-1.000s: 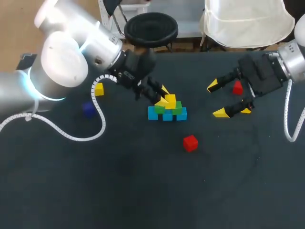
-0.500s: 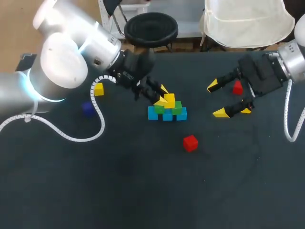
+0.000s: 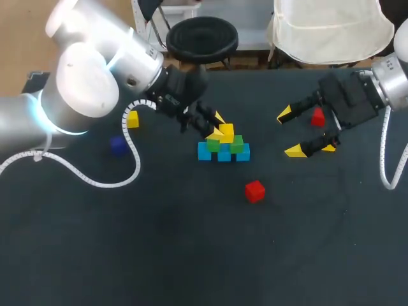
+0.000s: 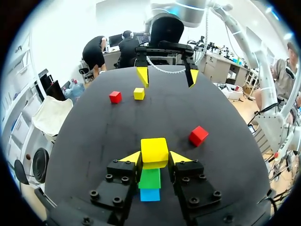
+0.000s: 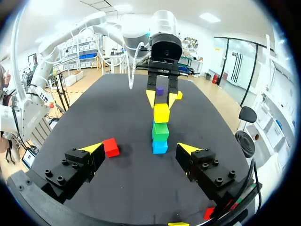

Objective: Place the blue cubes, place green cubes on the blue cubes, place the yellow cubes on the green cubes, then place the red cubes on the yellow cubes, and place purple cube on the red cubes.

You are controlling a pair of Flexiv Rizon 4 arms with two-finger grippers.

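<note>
Worktop: the dark matte worktop (image 3: 191, 255) carries every cube, and the pile stands near its middle, where both arms can get at it.
Left arm: the white-and-silver left arm (image 3: 89, 83) comes in from its own side and reaches to the pile.
Right arm: the right arm (image 3: 389, 83) hangs well apart from the pile, probably to leave room for the other arm.
Left tool: the left tool (image 4: 155, 159) is closed on a yellow plastic cube (image 3: 228, 133). Both yellow tips press its sides in the left wrist view, and I judge this keeps the cube square while it seats.
Right tool: the right tool (image 3: 290, 132) has its fingers spread wide and grips nothing.
Pile: three small blue cubes (image 3: 224, 155) sit in a row with gaps between them. Two green cubes (image 3: 238, 146) rest on them, and the gripped yellow one sits on top of the green pair.
Loose cubes: a red cube (image 3: 254, 190) lies near the pile on the robot's side. A second red cube (image 3: 317, 117) and another yellow cube (image 3: 329, 147) lie by the right tool — handy for its next pick. A third yellow cube (image 3: 132, 118) and the purple cube (image 3: 118, 145) lie beside the left arm.
Stage: the yellow layer is in hand; red and purple are not yet placed.
</note>
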